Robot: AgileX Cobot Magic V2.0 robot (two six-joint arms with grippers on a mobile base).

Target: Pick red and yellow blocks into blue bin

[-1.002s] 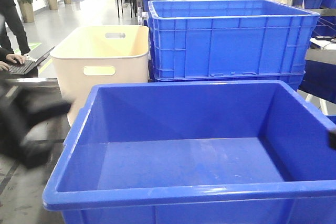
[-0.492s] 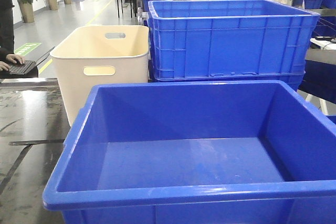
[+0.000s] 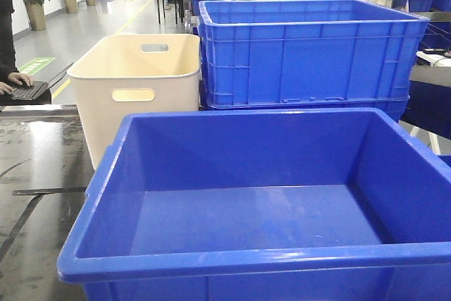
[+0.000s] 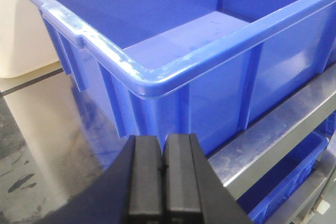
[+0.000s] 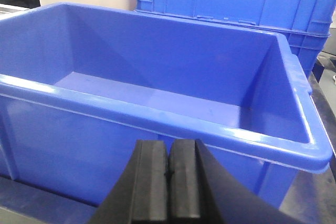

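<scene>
The blue bin (image 3: 268,195), filling the lower frame, is seen empty; no blocks are visible. Both the left gripper (image 4: 164,169) and right gripper (image 5: 168,174) are pressed closed, holding nothing. Locating a block is judged next.

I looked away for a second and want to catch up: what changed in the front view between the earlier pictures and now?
A dark blurred arm at the left edge a second ago has left the view, as has a dark shape at the right edge. The blue bin, cream tub and ribbed blue crate stayed put; the bin shows no blocks inside.

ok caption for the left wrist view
Left gripper, jaws shut and empty, outside a corner of the blue bin.
</scene>
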